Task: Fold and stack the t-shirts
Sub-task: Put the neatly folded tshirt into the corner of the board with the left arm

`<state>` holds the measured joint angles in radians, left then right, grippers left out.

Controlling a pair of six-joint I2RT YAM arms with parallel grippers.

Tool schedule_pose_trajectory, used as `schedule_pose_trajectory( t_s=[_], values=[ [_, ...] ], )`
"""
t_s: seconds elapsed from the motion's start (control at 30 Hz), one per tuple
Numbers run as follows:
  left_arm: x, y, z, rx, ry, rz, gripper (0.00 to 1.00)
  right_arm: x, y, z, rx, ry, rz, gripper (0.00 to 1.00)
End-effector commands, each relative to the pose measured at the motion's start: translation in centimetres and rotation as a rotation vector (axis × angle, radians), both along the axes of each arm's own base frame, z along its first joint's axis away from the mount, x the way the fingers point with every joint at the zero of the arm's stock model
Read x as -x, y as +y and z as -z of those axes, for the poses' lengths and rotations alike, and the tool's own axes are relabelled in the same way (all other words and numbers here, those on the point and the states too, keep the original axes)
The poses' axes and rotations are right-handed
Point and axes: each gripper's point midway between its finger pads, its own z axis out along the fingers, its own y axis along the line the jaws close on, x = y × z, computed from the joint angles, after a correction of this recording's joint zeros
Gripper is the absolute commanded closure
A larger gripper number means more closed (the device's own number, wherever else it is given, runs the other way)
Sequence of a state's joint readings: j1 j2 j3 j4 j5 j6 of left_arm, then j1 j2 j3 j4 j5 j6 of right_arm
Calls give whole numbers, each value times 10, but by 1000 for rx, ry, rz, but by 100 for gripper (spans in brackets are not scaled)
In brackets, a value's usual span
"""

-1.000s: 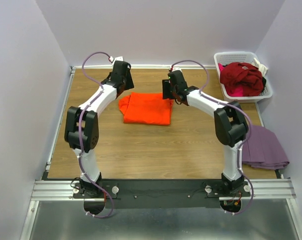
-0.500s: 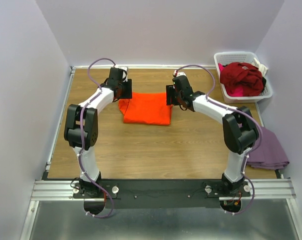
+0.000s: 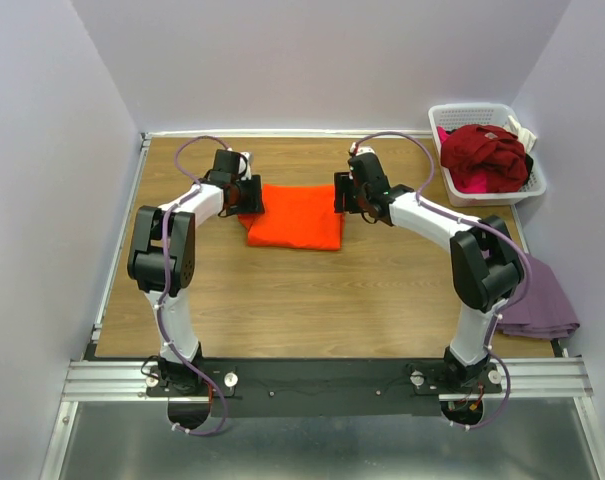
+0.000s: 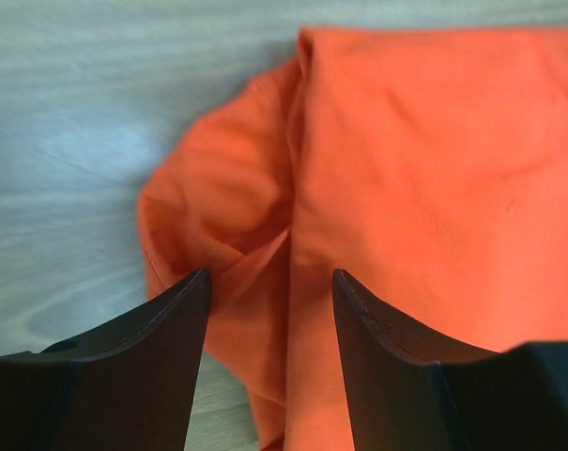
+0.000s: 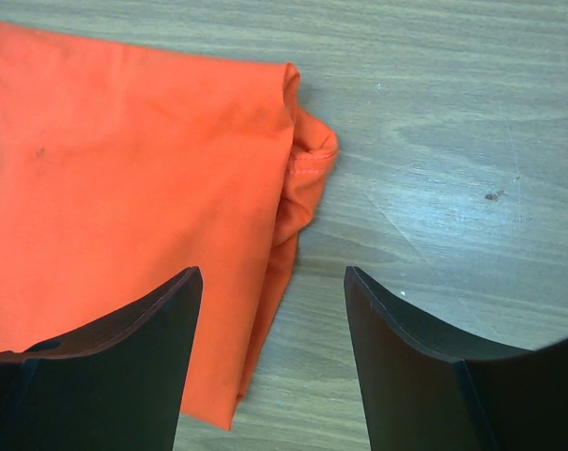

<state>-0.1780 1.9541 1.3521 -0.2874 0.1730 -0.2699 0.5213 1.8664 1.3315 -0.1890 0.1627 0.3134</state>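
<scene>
Orange t-shirt [image 3: 294, 216]: part-folded, flat on table [image 3: 312, 300], between my grippers. My left gripper [image 4: 269, 282]: jaws parted over bunched sleeve edge. My right gripper [image 5: 269, 277]: jaws wide over opposite edge. Advice: pinch all layers, keep edges aligned.

Orange t-shirt [image 3: 294, 216], folded flat, upper centre.
Dark red t-shirt [image 3: 485, 155] crumpled upper right; mauve-purple t-shirt [image 3: 542, 295] folded, right edge.

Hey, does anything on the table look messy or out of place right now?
Yes. The folded orange t-shirt isn't a clean rectangle: a rumpled flap bulges out past its left fold, and a bit of hem pokes out on the right. The purple shirt also hangs over the table edge.
</scene>
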Motion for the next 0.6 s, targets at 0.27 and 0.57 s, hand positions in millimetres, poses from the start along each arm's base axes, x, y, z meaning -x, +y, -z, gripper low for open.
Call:
schedule_pose_trajectory(
  t_s=[0.27,0.57],
  values=[
    [26,-43,12,233,36,138,33,6,-4,-6,-10,3,0,29],
    [37,-63,18,357,68,210,32,6,-7,-4,-1,3,12,29]
  ],
)
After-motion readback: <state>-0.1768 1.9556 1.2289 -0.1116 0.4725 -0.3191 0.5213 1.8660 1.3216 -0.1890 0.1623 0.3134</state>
